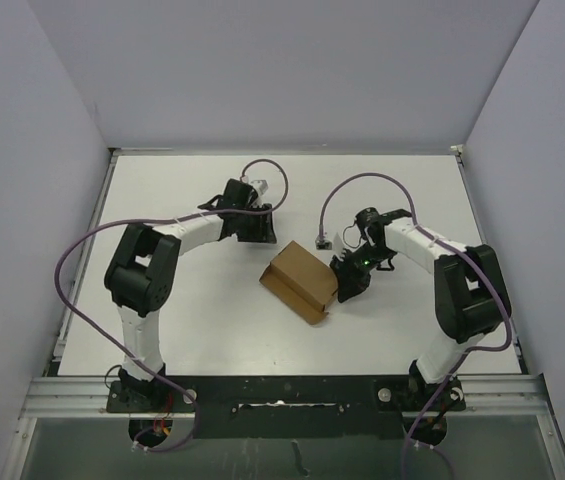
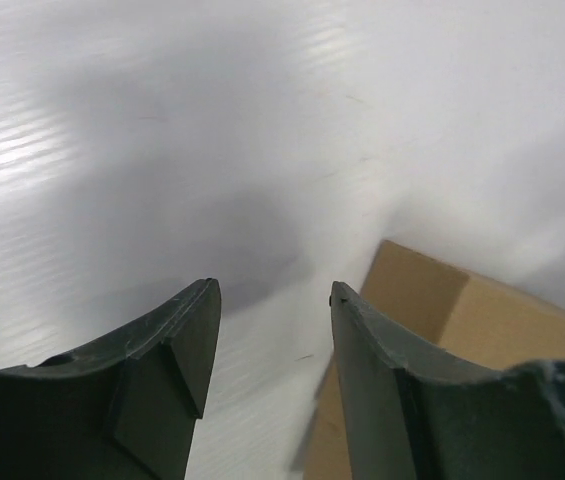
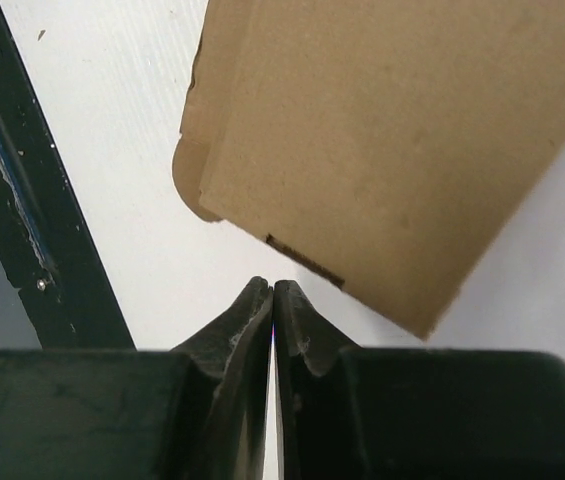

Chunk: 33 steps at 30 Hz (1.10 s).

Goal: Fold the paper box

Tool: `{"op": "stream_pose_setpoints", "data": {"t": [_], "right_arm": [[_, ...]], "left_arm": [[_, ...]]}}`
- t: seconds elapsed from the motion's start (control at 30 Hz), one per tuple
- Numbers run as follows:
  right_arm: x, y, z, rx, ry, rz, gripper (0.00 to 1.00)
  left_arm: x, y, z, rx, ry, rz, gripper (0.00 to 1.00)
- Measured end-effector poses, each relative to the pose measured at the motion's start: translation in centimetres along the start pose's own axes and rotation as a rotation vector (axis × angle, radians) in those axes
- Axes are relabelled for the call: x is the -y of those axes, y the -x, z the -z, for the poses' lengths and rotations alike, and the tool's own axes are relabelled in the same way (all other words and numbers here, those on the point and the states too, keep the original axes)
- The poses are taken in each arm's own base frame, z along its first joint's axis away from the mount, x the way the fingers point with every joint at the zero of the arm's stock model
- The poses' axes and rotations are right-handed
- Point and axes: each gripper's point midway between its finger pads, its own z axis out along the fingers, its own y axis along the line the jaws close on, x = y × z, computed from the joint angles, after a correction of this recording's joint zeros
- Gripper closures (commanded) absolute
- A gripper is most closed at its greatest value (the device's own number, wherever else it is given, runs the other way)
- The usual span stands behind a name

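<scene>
Left arm: its base is well to the left of the paper box (image 1: 300,280) at the near edge of the table (image 1: 212,330), and it bends up and over towards the box's far side.
Left gripper (image 1: 250,224): just beyond the box's far-left corner, apart from it. In the left wrist view, the left gripper (image 2: 274,292) has its fingers (image 2: 177,350) standing apart with bare table between them. Nothing is held, and a corner of the box (image 2: 482,320) shows past the right-hand finger.
Paper box: brown cardboard, lying flat on the white table between the two grippers. It is turned at a slant to the table edges, and a lower layer juts out along its near side.
Box detail: in the right wrist view the box (image 3: 392,130) shows a rounded tab sticking out on the left and a small dark slit on the edge nearest the fingers.
Right gripper (image 1: 348,280): at the box's right edge; contact cannot be told from above. In the wrist view the right gripper (image 3: 273,287) has its fingers pressed together on nothing, just short of the box edge.
Right arm: its base is to the right of the box, at the near table edge.
</scene>
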Motion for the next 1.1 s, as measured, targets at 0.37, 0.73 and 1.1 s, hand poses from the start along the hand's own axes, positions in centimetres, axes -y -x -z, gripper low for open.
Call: {"op": "stream_pose_setpoints", "data": {"t": [0.37,0.73,1.1], "right_arm": [[1.1,3.8,5.8,0.218,-0.162,0.094,0.28],[5.9,8.1,5.0,0.418,-0.2,-0.014,0.73],[6.8,6.3,2.6,0.363,-0.153,-0.16,0.77]], "left_arm": [[-0.8,-1.9,10.5,0.194,0.011,0.122,0.17],[1.9,-14.3,11.0,0.16,-0.088,0.499,0.02],[4.7,-11.9,7.5,0.244,-0.134,0.679,0.02]]}}
